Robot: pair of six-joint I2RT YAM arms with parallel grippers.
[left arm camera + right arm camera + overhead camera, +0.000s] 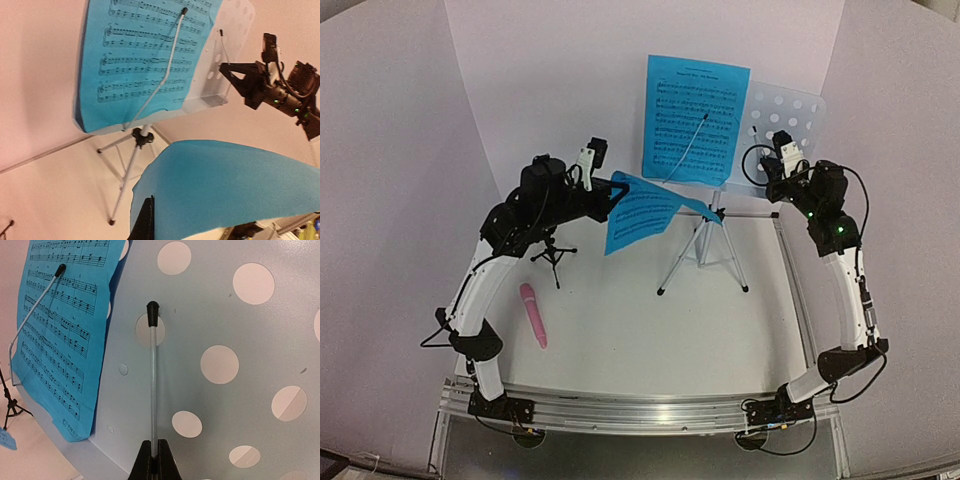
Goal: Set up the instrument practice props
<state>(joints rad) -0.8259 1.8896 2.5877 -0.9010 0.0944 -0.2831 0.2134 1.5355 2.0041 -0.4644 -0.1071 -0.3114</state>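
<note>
The pale blue perforated music stand (790, 112) stands on its silver tripod (704, 250) at the back. One blue sheet-music page (695, 118) rests on its left half under a wire arm. My left gripper (620, 189) is shut on the edge of a second blue page (645, 212), which hangs curled in the air left of the tripod; in the left wrist view that page (230, 185) hides one finger. My right gripper (154, 445) is shut on the stand's right wire page-holder (153, 375). The pink microphone (534, 315) lies on the table beside the small black tripod holder (553, 255).
A pale backdrop curves round behind the stand. A metal rail (640, 412) runs along the near edge by the arm bases. The right arm (285, 92) shows close to the stand's right side in the left wrist view.
</note>
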